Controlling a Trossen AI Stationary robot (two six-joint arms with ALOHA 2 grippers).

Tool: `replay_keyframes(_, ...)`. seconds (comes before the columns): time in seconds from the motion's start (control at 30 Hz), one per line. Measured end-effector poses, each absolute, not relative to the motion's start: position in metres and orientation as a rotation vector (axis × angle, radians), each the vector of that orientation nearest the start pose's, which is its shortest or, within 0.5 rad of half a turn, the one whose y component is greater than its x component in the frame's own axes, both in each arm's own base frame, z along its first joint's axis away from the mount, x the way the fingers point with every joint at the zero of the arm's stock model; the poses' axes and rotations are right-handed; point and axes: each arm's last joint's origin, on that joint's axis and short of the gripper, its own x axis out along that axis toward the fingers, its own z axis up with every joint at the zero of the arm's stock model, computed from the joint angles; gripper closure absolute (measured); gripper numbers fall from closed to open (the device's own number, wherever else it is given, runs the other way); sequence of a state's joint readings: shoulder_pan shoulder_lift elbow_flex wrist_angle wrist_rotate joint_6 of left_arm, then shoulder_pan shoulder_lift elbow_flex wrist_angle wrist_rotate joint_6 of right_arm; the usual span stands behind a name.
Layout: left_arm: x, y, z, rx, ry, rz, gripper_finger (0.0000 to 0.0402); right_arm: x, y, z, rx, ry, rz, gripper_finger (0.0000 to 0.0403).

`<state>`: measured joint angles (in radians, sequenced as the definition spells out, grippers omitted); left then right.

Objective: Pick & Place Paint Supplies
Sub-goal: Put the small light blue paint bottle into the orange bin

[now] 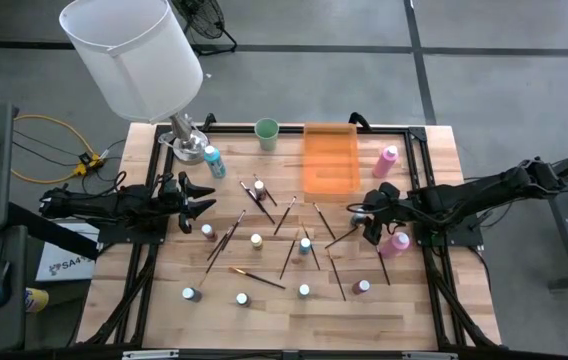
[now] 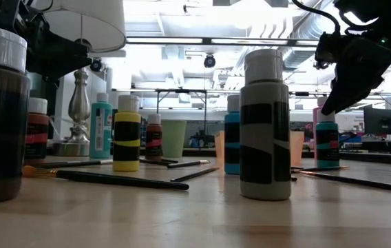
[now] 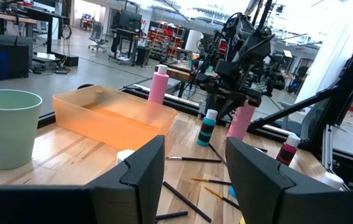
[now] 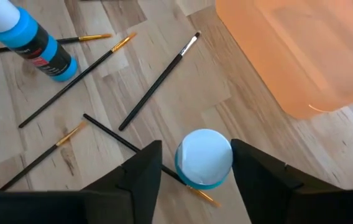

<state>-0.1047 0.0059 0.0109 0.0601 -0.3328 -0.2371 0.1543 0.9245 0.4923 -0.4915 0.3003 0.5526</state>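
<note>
Teal paint bottle with a pale round cap (image 4: 204,158), upright, sits squarely between the two dark fingers (image 4: 140,180) of the right gripper (image 4: 196,149). Long axis vertical, so only the cap shows, end on, straight below the wrist. Fingers spread, one to each side of the cap: a sliver of wood visible against one finger, the other at the cap's edge or just beside it, contact hard to tell. No pinch to be seen yet. Thin dark-handled paintbrush (image 4: 111,132) runs under or just past the bottle's foot and could get nudged in a squeeze. Translucent orange plastic tray (image 4: 301,56) lies near, ahead of the fingertips. Left gripper (image 3: 195,158) waits well apart across the table, fingers spread and empty; right arm plainly the nearer.
</note>
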Motion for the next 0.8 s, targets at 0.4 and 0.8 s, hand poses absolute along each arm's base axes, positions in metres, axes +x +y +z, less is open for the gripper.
replay_keyframes(0.4,0.0961,-0.0006,0.1724,-0.250,-0.090,0.220,0.0234,0.1639,0.0169,0.1888,0.300,0.852,-0.380,0.0283)
replay_keyframes(0.8,0.0961,-0.0006,0.1725,-0.250,-0.090,0.219,0.0234,0.1667,0.0175,0.1908,0.318,0.820,-0.367,0.0292)
